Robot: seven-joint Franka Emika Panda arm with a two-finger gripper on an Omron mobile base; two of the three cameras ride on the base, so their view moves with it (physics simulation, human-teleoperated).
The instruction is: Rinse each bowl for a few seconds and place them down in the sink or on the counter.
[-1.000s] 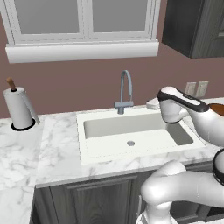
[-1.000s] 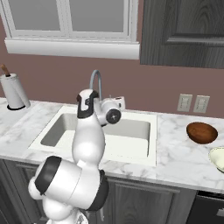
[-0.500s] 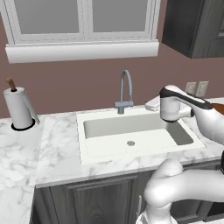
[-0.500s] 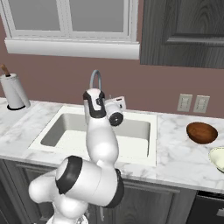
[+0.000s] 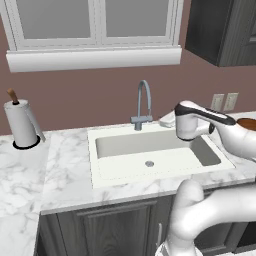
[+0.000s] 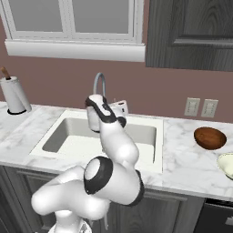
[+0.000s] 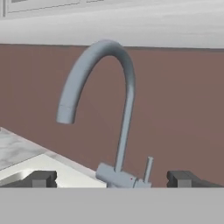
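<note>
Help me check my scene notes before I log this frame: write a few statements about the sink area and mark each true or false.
1. The gripper is open and holds nothing. True.
2. A reddish-brown bowl lies in the sink. False: it sits on the counter, right of the sink.
3. Water runs from the faucet. False: no water shows.
4. A paper towel roll stands left of the sink. True.
5. The hand view faces the faucet. True.

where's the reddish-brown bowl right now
In the right base view the reddish-brown bowl sits on the marble counter right of the sink, below the wall outlets.
</note>
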